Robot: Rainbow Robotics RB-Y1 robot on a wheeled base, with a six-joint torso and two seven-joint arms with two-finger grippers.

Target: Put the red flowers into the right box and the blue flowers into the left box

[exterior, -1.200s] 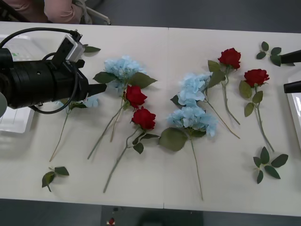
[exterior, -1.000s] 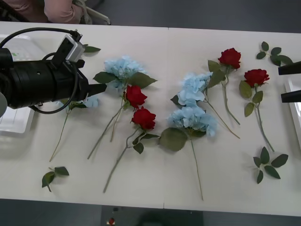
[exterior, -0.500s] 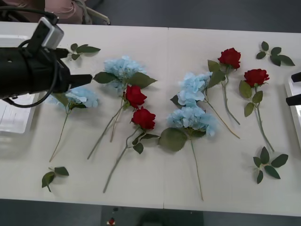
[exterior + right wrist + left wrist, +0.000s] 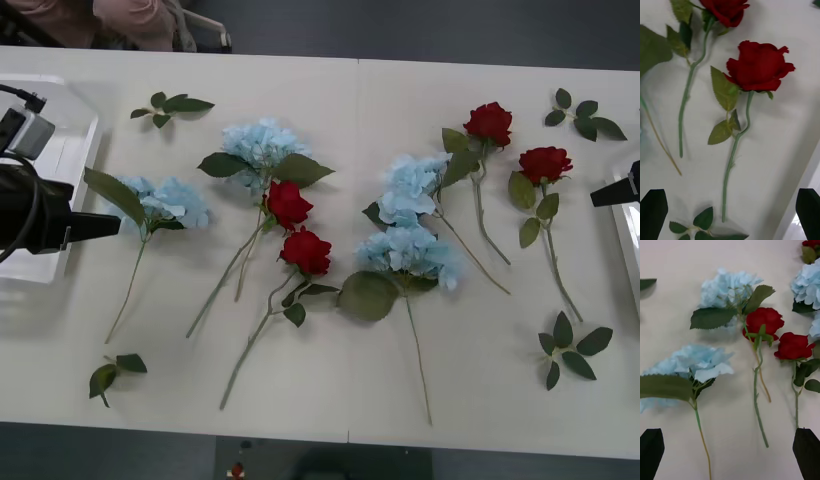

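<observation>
Your left hand (image 4: 730, 453) has pulled back over the left box (image 4: 70, 150), open and empty, uncovering a blue flower (image 4: 160, 203) on the tabletop (image 4: 330, 400). Right hand (image 4: 730, 213), also open, has edged in beside the rightmost red rose (image 4: 545, 163). Nothing boxed yet.

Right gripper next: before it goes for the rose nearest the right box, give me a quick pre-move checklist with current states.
1. Right gripper open: ok, fingers apart and empty.
2. Target rose free: ok, lying alone on the table, apart from its neighbour rose.
3. Stem exposed for a grasp: ok.
4. Right box clear to receive: cannot tell, just its edge shows.
5. Left gripper out of the way: ok, open beside the left box.
</observation>
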